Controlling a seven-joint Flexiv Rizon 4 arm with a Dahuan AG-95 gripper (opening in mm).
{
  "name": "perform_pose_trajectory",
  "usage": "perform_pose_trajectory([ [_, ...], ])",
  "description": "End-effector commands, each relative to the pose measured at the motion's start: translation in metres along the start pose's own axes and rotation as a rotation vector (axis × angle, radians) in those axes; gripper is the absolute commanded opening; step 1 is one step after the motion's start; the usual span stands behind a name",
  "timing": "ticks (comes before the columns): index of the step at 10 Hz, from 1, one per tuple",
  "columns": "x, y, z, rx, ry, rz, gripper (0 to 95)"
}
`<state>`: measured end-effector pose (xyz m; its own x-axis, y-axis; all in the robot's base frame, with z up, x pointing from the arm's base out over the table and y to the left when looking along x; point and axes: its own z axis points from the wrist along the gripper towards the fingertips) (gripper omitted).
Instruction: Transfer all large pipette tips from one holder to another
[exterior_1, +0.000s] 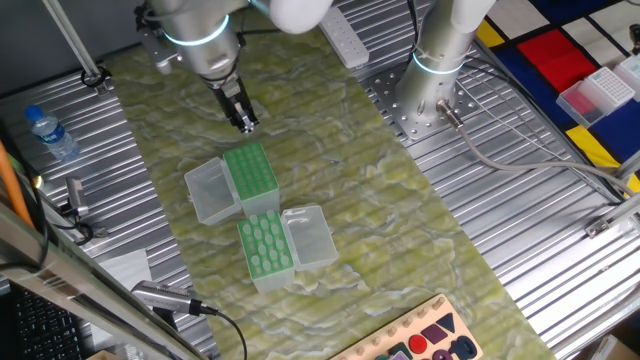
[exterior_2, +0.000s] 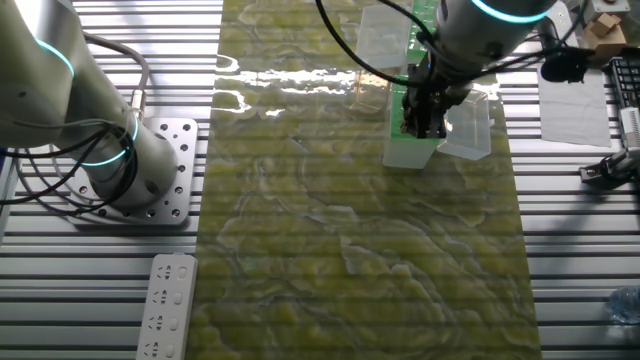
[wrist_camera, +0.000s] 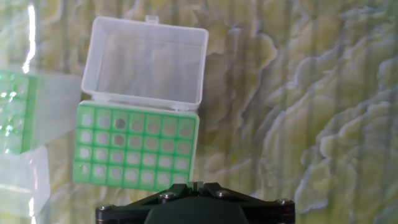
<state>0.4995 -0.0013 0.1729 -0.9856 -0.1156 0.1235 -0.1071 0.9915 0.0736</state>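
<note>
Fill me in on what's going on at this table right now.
One robot arm is working over two green pipette tip racks on a green mat, both with their clear lids flipped open. Its gripper hangs just above the far rack, holding nothing that shows. The near rack shows rows of pale tips. In the hand view, the rack below has pale dots in nearly every hole and two darker holes. The jaws are closed.
</note>
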Motion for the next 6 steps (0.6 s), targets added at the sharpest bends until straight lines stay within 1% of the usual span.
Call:
perform_pose_trajectory([
  [1, -0.0002, 0.0006, 0.0002, 0.017, -0.006, 0.004, 0.0],
  [2, -0.0002, 0.0006, 0.0002, 0.015, -0.011, -0.017, 0.0],
  [6, -0.0002, 0.0006, 0.0002, 0.01, -0.01, -0.041, 0.0],
])
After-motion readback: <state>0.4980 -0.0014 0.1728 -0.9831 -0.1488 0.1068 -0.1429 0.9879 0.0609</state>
